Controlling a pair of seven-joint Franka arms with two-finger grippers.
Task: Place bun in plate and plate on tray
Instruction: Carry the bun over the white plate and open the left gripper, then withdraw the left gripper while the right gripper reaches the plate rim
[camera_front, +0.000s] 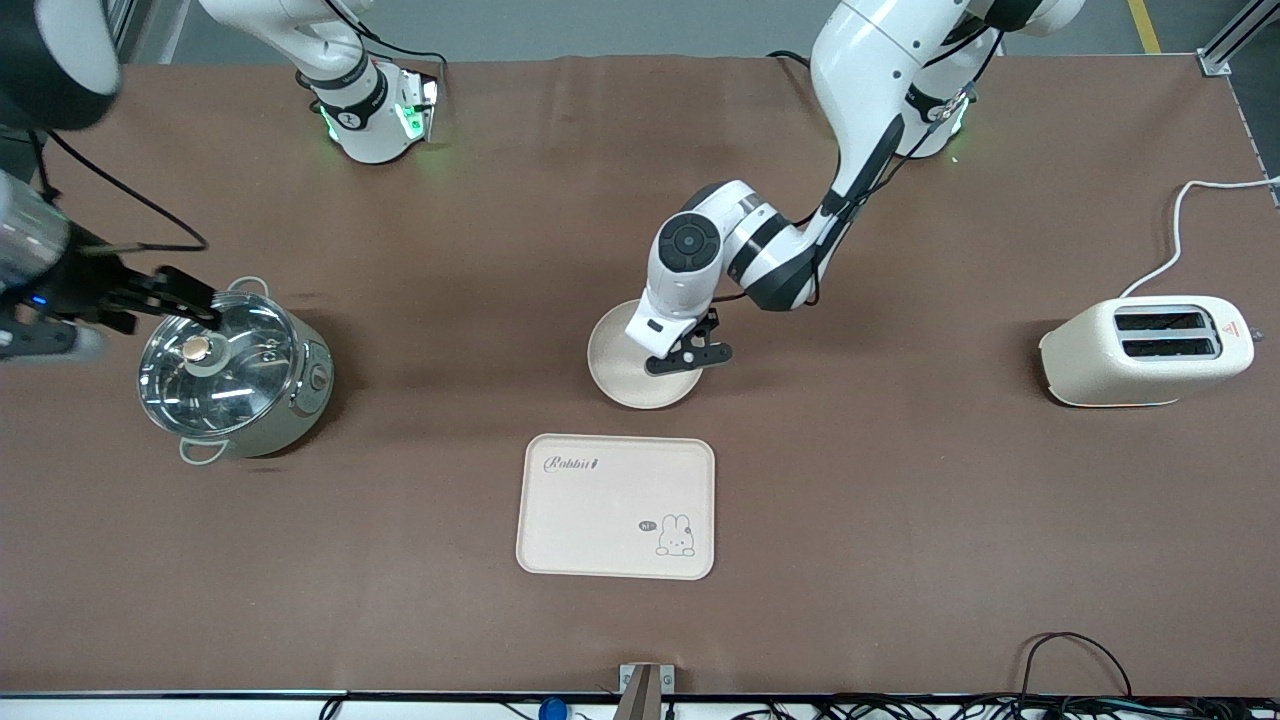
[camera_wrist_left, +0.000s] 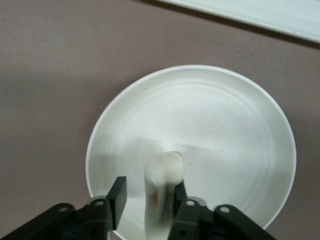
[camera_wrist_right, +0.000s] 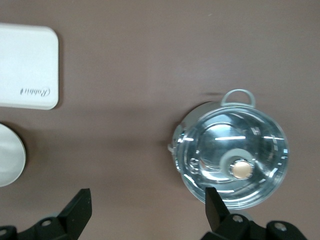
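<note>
The round cream plate (camera_front: 618, 385) lies on the brown table, farther from the front camera than the tray (camera_front: 615, 505), which bears "Rabbit" lettering and a bunny drawing. My left gripper (camera_front: 690, 352) hangs low over the plate. In the left wrist view its fingers (camera_wrist_left: 147, 189) stand apart over the plate (camera_wrist_left: 225, 130). The pale bun (camera_wrist_left: 164, 172) shows between them, blurred, against one finger and clear of the other. The bun is hidden in the front view. My right gripper (camera_front: 190, 295) is open and empty (camera_wrist_right: 147, 202) over the edge of a pot.
A steel pot with a glass lid (camera_front: 235, 385) stands toward the right arm's end of the table, also in the right wrist view (camera_wrist_right: 235, 155). A cream toaster (camera_front: 1145, 350) with a white cable stands toward the left arm's end.
</note>
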